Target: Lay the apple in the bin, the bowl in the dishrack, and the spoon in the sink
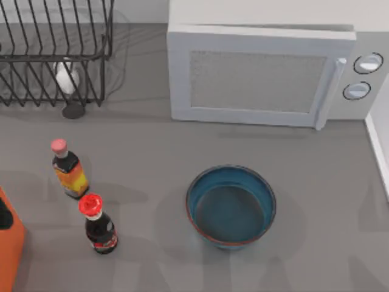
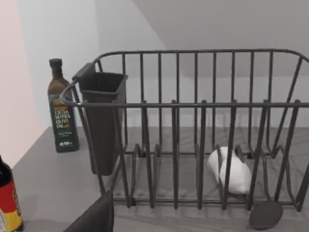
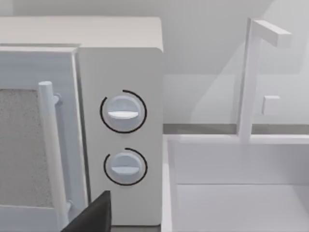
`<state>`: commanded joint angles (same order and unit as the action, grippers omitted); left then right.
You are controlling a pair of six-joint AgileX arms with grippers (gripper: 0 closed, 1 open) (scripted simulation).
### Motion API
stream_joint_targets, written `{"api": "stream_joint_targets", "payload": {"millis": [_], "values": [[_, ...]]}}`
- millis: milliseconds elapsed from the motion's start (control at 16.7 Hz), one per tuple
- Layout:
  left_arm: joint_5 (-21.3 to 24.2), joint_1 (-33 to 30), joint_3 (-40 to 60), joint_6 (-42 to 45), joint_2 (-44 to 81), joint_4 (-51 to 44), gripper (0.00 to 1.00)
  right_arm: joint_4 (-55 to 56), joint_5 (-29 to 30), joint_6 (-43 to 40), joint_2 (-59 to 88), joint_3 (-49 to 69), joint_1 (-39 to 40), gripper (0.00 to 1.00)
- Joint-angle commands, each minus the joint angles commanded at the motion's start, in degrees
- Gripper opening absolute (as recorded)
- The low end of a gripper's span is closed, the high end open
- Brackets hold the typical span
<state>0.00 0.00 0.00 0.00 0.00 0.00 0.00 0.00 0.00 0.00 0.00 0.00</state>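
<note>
Grey countertop [image 1: 152, 152] fills the top view, with a white microwave [image 1: 261, 76] across the upper centre and right. Bowl [image 1: 231, 205] stands upright and empty at lower centre, well apart from everything else. Dishrack [image 1: 55, 52] occupies the upper left corner; a white rounded object [image 1: 65, 78] lies inside it near its front bars. Bin [image 1: 9, 243] shows as an orange edge at the lower left. Two bottles [image 1: 91, 198] stand between bin and bowl. Sink [image 3: 241, 183] appears in the right wrist view just beside the microwave's dial side.

Each wrist view shows one dark finger [image 2: 94, 217] [image 3: 89, 215] at its lower edge; whether either claw is open, or holds anything, cannot be told.

Judgement: the bowl's route runs diagonally from lower centre to upper left. The left arm's camera faces the rack, so that arm appears better placed for the placement.
</note>
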Motion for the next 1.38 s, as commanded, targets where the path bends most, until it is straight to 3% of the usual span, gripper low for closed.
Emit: {"api": "stream_joint_targets", "payload": {"millis": [240, 540, 840, 1380], "values": [[-1.5, 1.49, 0.91, 1.59, 0.45, -0.32, 1.0, 0.0, 0.0, 0.0, 0.0, 0.0, 0.0, 1.0], [-0.89, -4.23, 12.06, -3.8, 9.65, -7.53, 1.0, 0.0, 0.0, 0.0, 0.0, 0.0, 0.0, 1.0], [-0.59, -13.57, 34.62, -12.99, 32.23, -22.49, 1.0, 0.0, 0.0, 0.0, 0.0, 0.0, 0.0, 1.0], [0.19, -33.61, 86.65, -31.72, 91.09, -59.14, 1.0, 0.0, 0.0, 0.0, 0.0, 0.0, 0.0, 1.0]]}}
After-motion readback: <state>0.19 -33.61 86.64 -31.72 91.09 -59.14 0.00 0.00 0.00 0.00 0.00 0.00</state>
